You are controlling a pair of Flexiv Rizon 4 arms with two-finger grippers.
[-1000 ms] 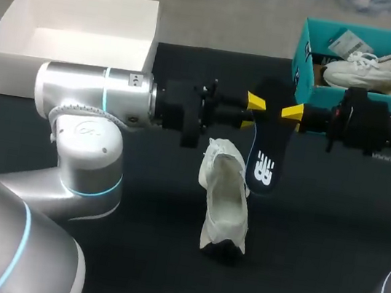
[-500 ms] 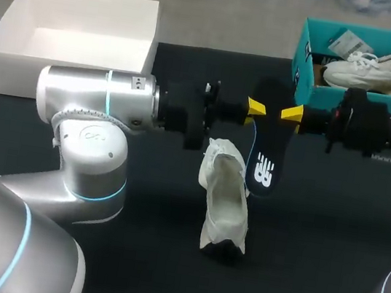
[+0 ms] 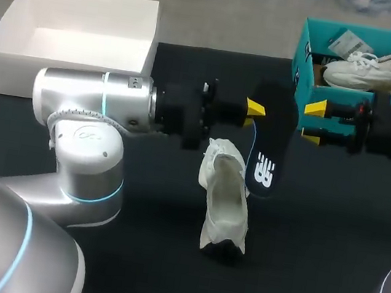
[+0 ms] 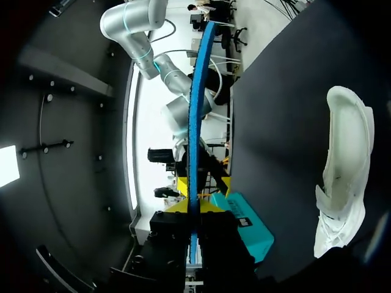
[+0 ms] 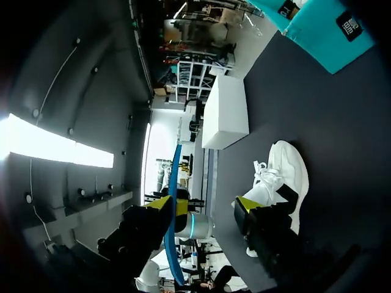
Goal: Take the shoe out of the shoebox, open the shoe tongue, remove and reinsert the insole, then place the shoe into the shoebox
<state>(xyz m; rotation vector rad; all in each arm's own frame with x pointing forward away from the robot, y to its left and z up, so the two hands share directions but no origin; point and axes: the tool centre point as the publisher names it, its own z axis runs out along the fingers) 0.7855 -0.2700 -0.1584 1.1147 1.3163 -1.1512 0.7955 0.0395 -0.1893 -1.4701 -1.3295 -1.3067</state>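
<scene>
A dark insole (image 3: 265, 146) with a white logo hangs over the black table, its blue rim (image 4: 194, 122) edge-on in the left wrist view. My left gripper (image 3: 254, 111) is shut on the insole's upper part, its yellow tips (image 4: 194, 204) pressing both sides. My right gripper (image 3: 314, 123) stands open just right of the insole, clear of it. In its own view the insole (image 5: 173, 232) stands by one finger of the right gripper (image 5: 204, 204). The white shoe (image 3: 224, 202) lies on the table below the insole, also seen as the shoe (image 4: 345, 177) and the shoe (image 5: 278, 177).
A teal shoebox (image 3: 304, 67) holding another white shoe (image 3: 376, 70) stands at the back right, close behind my right gripper. An empty white box (image 3: 80, 33) sits at the back left. The teal box (image 5: 317, 24) and white box (image 5: 226, 113) show in the right wrist view.
My right gripper opened, let go of the insole and drew back to the right. My left gripper closed on the insole and now holds it alone.
</scene>
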